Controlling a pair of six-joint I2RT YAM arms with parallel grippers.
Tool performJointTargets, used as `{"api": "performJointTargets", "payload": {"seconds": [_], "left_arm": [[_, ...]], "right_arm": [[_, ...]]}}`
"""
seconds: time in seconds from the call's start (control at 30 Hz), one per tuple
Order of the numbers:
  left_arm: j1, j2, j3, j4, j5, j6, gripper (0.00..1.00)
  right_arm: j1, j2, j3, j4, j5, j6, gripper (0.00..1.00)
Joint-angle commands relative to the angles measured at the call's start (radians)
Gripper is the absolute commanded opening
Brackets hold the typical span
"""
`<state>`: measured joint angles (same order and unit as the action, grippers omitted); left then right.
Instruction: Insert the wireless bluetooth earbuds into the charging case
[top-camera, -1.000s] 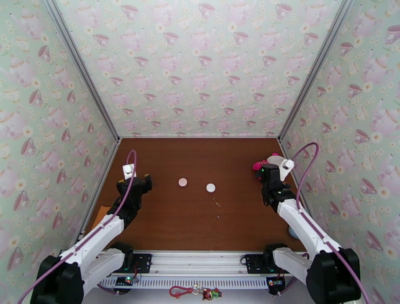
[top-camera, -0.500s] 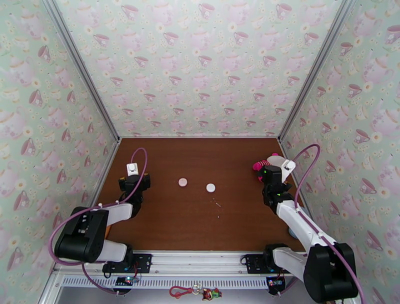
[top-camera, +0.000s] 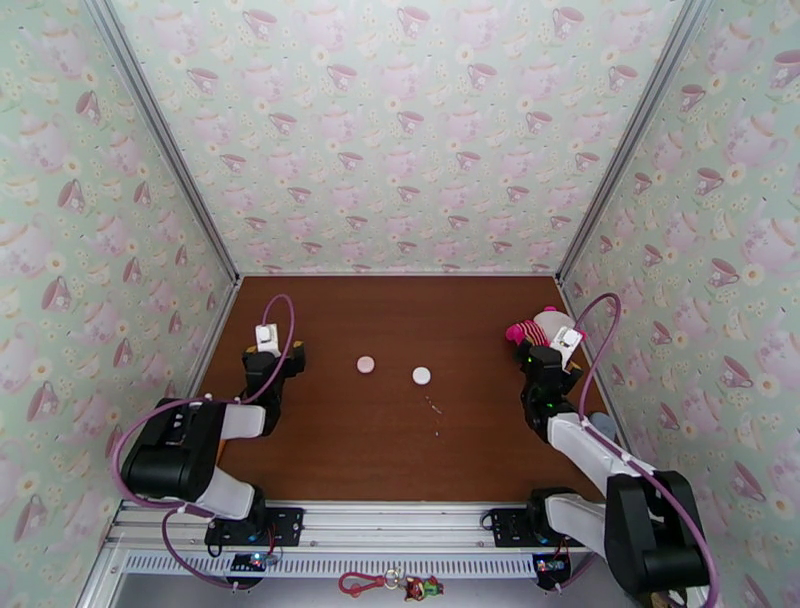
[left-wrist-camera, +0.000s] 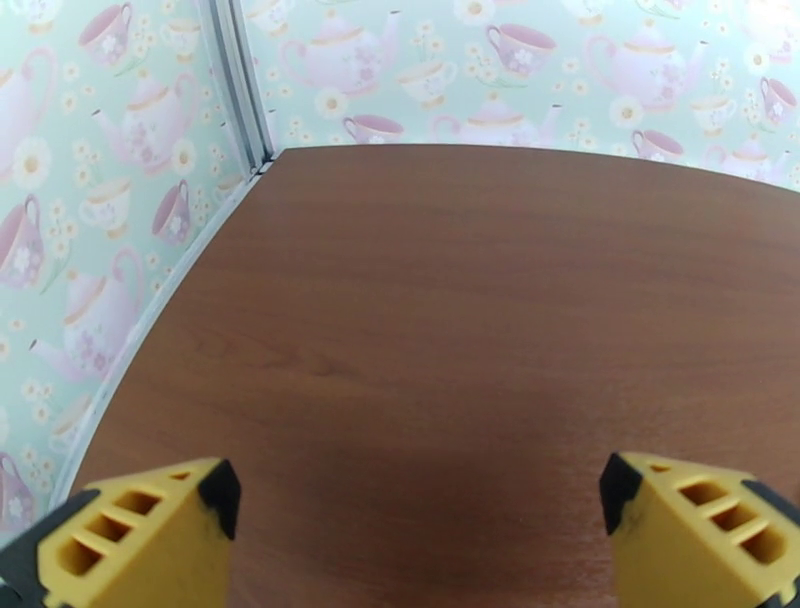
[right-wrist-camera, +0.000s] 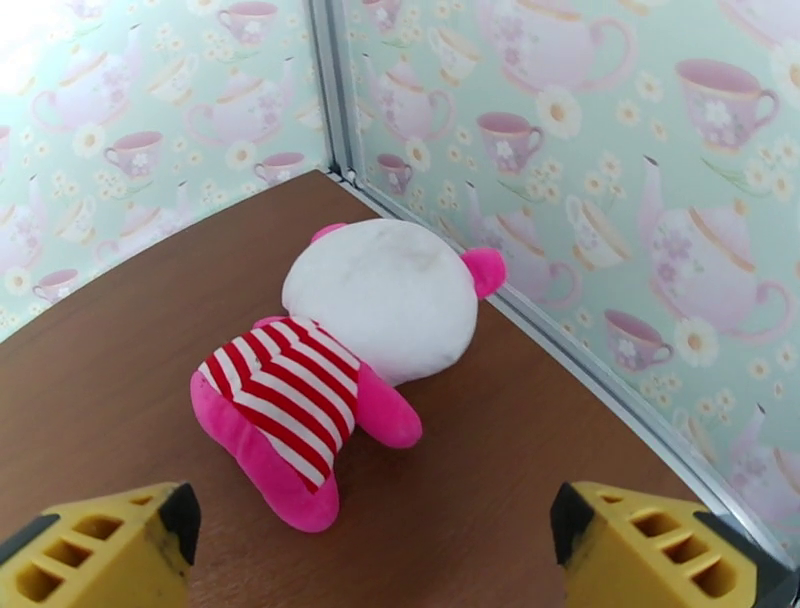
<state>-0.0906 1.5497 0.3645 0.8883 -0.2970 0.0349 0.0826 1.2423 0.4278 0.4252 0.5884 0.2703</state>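
- Wireless bluetooth earbuds (top-camera: 432, 405): tiny pale specks on the brown table (top-camera: 330, 440), near the white round case (top-camera: 421, 375) at its 5 o'clock; too small to count.
- Pinkish round case (top-camera: 366, 365): at the white one's 9 o'clock, apart from it.
- Left gripper (left-wrist-camera: 415, 520): at the table's 9 o'clock, fingers spread wide over bare wood, holding nothing.
- Right gripper (right-wrist-camera: 370, 540): at the table's 3 o'clock, fingers spread wide and holding nothing, with a plush toy (right-wrist-camera: 350, 340) at its 12 o'clock.
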Motion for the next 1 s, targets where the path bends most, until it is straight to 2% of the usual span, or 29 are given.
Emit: {"api": "performJointTargets", "payload": {"seconds": [0.0, 0.17, 0.2, 0.23, 0.33, 0.37, 0.4, 0.47, 0.6, 0.73, 0.97], "left_arm": [[-0.011, 0.011, -0.009, 0.089, -0.065, 0.016, 1.00], [-0.014, 0.013, -0.012, 0.100, -0.068, 0.021, 1.00], [-0.014, 0.013, -0.011, 0.101, -0.068, 0.021, 1.00], [-0.014, 0.014, -0.011, 0.101, -0.068, 0.022, 1.00], [-0.016, 0.014, -0.013, 0.106, -0.070, 0.024, 1.00], [-0.015, 0.013, -0.014, 0.106, -0.070, 0.023, 1.00], [-0.016, 0.013, -0.014, 0.107, -0.070, 0.024, 1.00], [-0.015, 0.014, -0.015, 0.107, -0.070, 0.024, 1.00], [-0.016, 0.015, -0.013, 0.106, -0.070, 0.025, 1.00], [-0.015, 0.013, -0.015, 0.106, -0.069, 0.023, 1.00], [-0.012, 0.013, -0.014, 0.104, -0.067, 0.023, 1.00]], "right_arm": [[-0.005, 0.065, -0.040, 0.254, -0.041, -0.086, 0.99], [-0.004, 0.201, -0.077, 0.470, -0.072, -0.123, 0.99], [-0.004, 0.208, -0.058, 0.443, -0.088, -0.130, 0.99], [-0.006, 0.209, -0.029, 0.379, -0.121, -0.131, 0.99], [-0.004, 0.261, 0.009, 0.371, -0.287, -0.202, 0.99], [-0.006, 0.288, -0.015, 0.433, -0.372, -0.231, 0.99], [-0.005, 0.332, -0.051, 0.572, -0.386, -0.245, 0.99], [-0.007, 0.299, -0.031, 0.462, -0.346, -0.216, 0.99], [-0.012, 0.313, -0.038, 0.503, -0.351, -0.221, 0.99], [0.017, 0.320, -0.049, 0.545, -0.305, -0.240, 0.99], [0.015, 0.317, -0.046, 0.531, -0.310, -0.238, 0.99]]}}
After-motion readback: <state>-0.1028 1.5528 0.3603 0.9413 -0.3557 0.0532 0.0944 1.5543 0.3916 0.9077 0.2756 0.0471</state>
